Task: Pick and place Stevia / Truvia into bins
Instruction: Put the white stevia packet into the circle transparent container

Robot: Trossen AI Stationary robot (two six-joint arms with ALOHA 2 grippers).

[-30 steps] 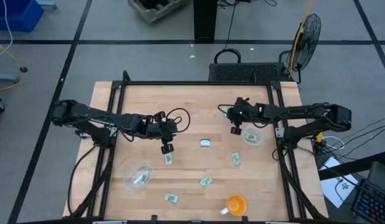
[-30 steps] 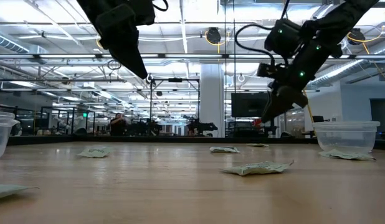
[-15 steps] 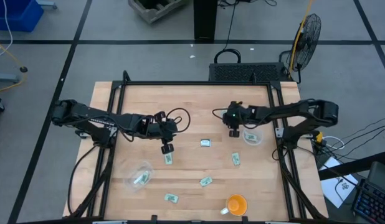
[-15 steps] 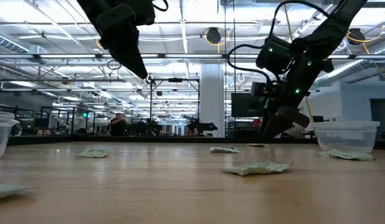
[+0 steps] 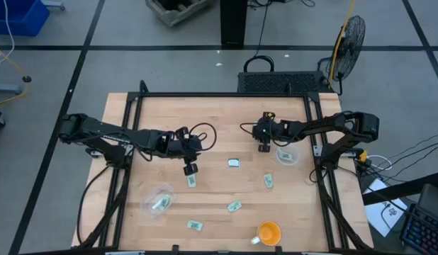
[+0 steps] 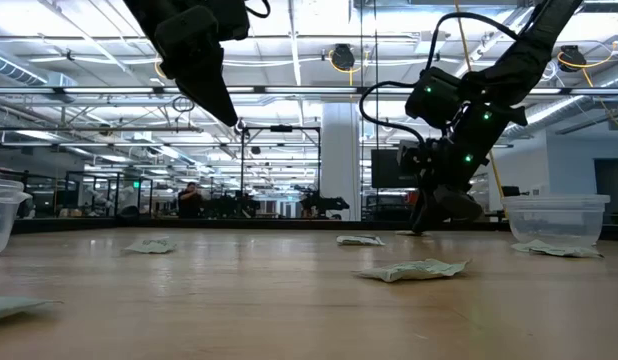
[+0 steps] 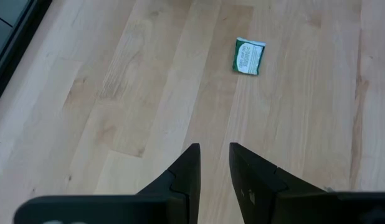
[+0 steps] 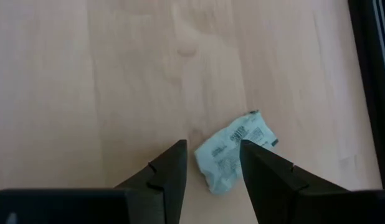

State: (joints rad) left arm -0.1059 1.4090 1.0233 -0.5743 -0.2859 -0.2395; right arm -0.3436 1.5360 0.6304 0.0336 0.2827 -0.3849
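Several pale green and white sachets lie flat on the wooden table (image 5: pixel 219 120). My right gripper (image 5: pixel 262 147) (image 8: pixel 211 163) is open and low over the table. Its fingers stand on either side of a crumpled sachet (image 8: pixel 233 152). A clear cup (image 5: pixel 287 154) stands just to its right. My left gripper (image 5: pixel 190 168) (image 7: pixel 211 165) hangs above the table with a narrow gap between its fingers and holds nothing. One sachet (image 5: pixel 191 182) lies just nearer than it, another (image 7: pixel 249 56) ahead. A second clear cup (image 5: pixel 157 201) holds a sachet.
Loose sachets lie at mid-table (image 5: pixel 234 162), right of centre (image 5: pixel 268 181) and toward the near edge (image 5: pixel 234 207) (image 5: pixel 195 225). An orange cup (image 5: pixel 268 232) stands at the near edge. A black frame (image 5: pixel 315 127) borders the table. In the low view a sachet (image 6: pixel 414 269) lies in front.
My right gripper has come down from well above the table to just over it and shifted slightly toward the table's left, ending astride the crumpled sachet. The left arm has kept still.
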